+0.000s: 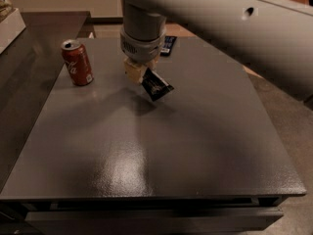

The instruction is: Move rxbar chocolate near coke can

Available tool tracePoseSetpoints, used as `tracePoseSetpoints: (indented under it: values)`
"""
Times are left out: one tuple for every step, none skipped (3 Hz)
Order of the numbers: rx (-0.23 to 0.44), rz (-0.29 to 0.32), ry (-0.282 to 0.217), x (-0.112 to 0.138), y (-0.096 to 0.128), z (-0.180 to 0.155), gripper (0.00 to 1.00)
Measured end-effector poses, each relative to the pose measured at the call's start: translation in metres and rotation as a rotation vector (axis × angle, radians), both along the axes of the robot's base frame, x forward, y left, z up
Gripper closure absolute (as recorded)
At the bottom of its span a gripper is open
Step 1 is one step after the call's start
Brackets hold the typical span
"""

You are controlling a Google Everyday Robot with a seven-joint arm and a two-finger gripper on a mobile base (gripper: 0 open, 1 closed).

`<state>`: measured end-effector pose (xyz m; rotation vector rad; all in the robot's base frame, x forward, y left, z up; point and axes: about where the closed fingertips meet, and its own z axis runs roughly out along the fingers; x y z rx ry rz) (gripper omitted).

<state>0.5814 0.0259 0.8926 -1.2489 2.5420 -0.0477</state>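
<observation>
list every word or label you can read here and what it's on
Nothing can be quoted for certain.
coke can: white script, too blurred to quote.
rxbar chocolate, held above the table by the gripper: pale print, too small to read.
dark wrapper at the table's far edge: label unreadable.

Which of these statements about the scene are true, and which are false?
The gripper holds the rxbar chocolate. True.
The rxbar chocolate lies flat on the table. False: it hangs tilted above it.
The coke can lies on its side. False: it stands upright.
The coke can stands to the picture's left of the gripper. True.
The rxbar chocolate touches the coke can. False: they are apart.
</observation>
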Motion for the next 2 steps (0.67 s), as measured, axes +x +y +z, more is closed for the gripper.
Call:
tracePoseSetpoints:
  values:
    - [0.007,0.051,0.008,0.031,0.019,-0.003,1.0]
    - [0.018,0.087,0.02,0.051,0.037,-0.01,1.0]
